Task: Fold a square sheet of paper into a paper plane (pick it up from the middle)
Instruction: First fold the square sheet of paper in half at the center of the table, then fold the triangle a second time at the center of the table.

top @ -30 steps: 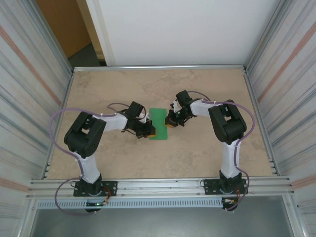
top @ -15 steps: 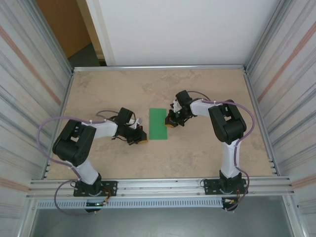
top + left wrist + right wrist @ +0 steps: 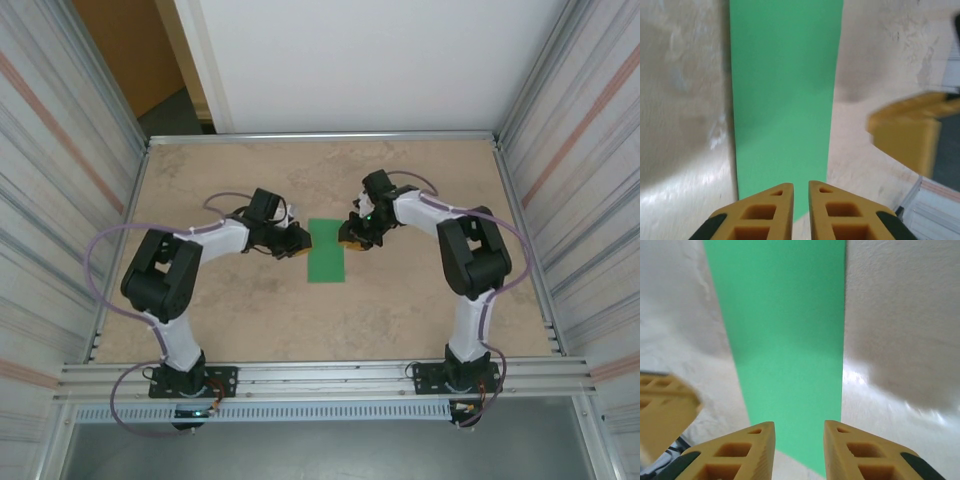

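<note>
Left pincer stands barely parted, right pincer parted wider, both empty, flanking the square sheet of paper, a narrow strip lying flat mid-bench.

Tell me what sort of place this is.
Likely a robot test cell in a lab: a stone-look tabletop fenced by ribbed side panels, a left arm and right arm bolted to a metal rail, one green paper sheet between them.
</note>
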### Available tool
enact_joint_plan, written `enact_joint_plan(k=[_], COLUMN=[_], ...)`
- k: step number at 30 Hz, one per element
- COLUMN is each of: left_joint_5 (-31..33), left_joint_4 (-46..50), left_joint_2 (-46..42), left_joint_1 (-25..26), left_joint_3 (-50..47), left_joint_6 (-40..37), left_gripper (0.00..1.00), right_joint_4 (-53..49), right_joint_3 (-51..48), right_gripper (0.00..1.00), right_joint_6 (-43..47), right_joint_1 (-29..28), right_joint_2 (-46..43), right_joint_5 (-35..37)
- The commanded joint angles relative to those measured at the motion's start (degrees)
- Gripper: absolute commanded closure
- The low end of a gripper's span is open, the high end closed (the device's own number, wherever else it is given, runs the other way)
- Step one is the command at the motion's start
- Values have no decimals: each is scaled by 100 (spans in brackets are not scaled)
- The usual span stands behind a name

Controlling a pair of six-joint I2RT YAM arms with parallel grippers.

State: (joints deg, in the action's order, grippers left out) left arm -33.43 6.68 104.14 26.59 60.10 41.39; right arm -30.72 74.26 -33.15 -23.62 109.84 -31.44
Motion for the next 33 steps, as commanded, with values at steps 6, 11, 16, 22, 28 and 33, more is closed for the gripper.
enact_joint_plan(k=[6,11,16,22,28,33], left_joint_5=[394,612,745,988,1065,1050], left_joint_4=[250,115,281,641,929,1128], left_joint_2=[791,932,1062,1222,1295,1391], left_joint_1=[115,118,114,134,136,145], left_joint_3=[776,814,862,846,877,963], left_joint_6=[271,602,752,1076,1297,1352], left_gripper=[83,84,84,84,85,86], right_joint_4=[242,591,699,869,888,772], right_joint_3=[-1201,-1657,-1697,-1722,-1719,-1687], right_gripper=[65,65,65,66,66,66], right_joint_6=[-495,-671,-709,-883,-945,-882], right_joint_1=[240,231,165,-24,-182,-299], right_joint_2=[-1112,-1276,-1111,-968,-779,-662], right_joint_5=[89,-80,-178,-276,-322,-283])
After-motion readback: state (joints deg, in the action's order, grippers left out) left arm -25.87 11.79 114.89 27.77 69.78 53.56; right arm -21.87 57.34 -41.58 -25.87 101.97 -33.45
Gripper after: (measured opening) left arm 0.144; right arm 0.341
